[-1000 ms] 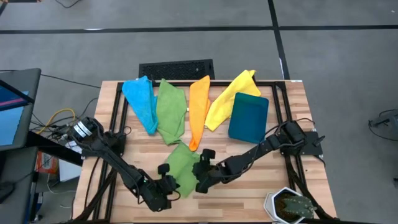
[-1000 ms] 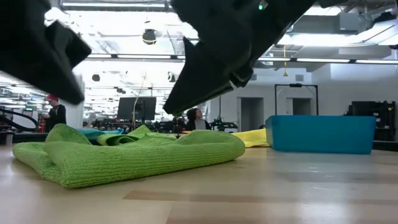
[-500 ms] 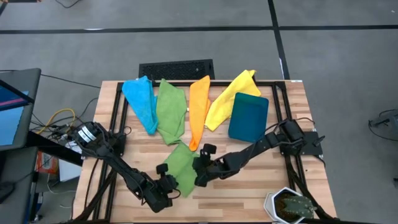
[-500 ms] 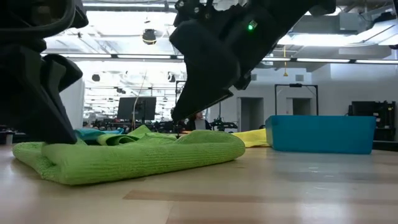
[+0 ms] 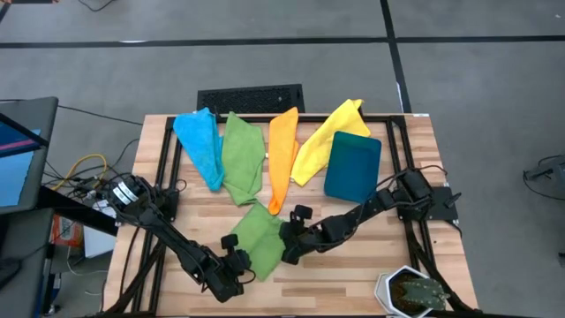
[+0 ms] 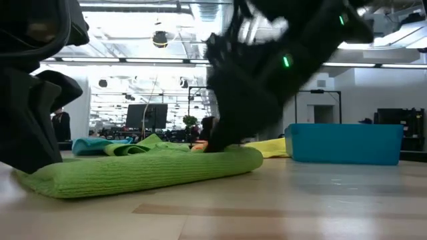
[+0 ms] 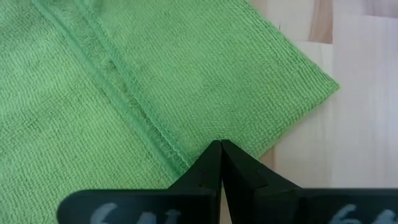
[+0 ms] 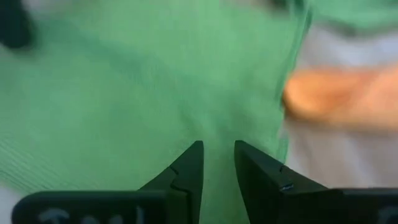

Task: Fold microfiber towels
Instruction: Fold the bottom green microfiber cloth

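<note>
Microfiber towels lie on the wooden table [image 5: 371, 256]; the teal bin [image 5: 352, 165] serves as the landmark here. One small green towel [image 5: 258, 238] lies folded, in front of the bin and off to its left, nearer the table's front edge. It lies flat, a stitched hem running across its upper layer in the left wrist view [image 7: 118, 81].

Left gripper [image 5: 240, 261] sits at the front-left corner of this folded towel, well apart from the bin. Its fingers are pressed fully together, the tips resting at the towel's edge where cloth meets bare wood; whether any cloth is pinched between them cannot be told.

Right gripper [image 5: 290, 250] is at the towel's right edge, on the side facing the bin. Its fingers stand partly apart with a narrow gap between them, pointing down at the green cloth in the right wrist view [image 8: 214, 155]; whether they hold a fold cannot be told. In the low view this gripper [image 6: 223, 143] meets the right end of the green towel [image 6: 140, 170], and the bin [image 6: 343, 143] stands just beyond to the right.

Four more towels fan out behind the folded one, left of the bin: a yellow towel [image 5: 322, 141] touching the bin's left edge, then an orange towel [image 5: 282, 155], a larger green towel [image 5: 241, 157], and a light blue towel [image 5: 201, 144] farthest from the bin.
</note>
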Action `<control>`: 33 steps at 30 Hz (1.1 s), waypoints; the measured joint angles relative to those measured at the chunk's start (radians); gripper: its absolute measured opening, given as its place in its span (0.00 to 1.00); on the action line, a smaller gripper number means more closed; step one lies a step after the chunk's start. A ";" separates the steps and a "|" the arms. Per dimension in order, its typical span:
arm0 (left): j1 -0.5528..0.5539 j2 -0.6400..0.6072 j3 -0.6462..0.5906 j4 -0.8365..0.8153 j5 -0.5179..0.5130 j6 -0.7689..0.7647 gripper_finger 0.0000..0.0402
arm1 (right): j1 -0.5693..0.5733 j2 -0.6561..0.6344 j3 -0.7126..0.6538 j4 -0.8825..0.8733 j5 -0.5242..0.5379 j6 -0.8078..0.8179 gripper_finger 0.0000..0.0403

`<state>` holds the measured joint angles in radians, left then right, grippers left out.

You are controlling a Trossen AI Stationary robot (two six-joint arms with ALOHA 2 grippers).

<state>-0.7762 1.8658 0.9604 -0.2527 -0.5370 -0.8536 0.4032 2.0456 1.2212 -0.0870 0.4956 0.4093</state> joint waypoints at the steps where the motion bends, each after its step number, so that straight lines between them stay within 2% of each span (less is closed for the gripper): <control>1: 0.002 0.000 0.000 0.000 0.002 -0.002 0.00 | 0.000 -0.025 0.002 0.022 0.001 -0.012 0.29; 5: 0.004 0.000 0.000 0.000 0.001 -0.004 0.00 | 0.034 -0.088 0.003 0.209 -0.012 -0.048 0.29; 8: 0.005 0.000 0.000 0.000 0.002 -0.005 0.00 | 0.089 -0.042 0.003 0.417 -0.056 -0.122 0.29; 10: 0.005 0.000 0.000 -0.001 0.001 -0.006 0.00 | 0.120 0.015 0.018 0.469 -0.060 -0.125 0.29; 16: 0.005 0.000 0.000 0.000 -0.005 -0.002 0.00 | 0.138 0.140 0.090 0.467 -0.062 -0.081 0.26; 22: 0.010 0.000 0.000 0.000 -0.007 -0.005 0.00 | 0.139 0.247 0.190 0.463 -0.148 -0.082 0.25; 33: 0.010 0.001 0.000 0.001 -0.010 0.003 0.00 | 0.138 0.329 0.281 0.313 -0.165 -0.051 0.24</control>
<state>-0.7662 1.8664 0.9600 -0.2514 -0.5469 -0.8505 0.5415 2.3743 1.5024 0.2264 0.3308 0.3580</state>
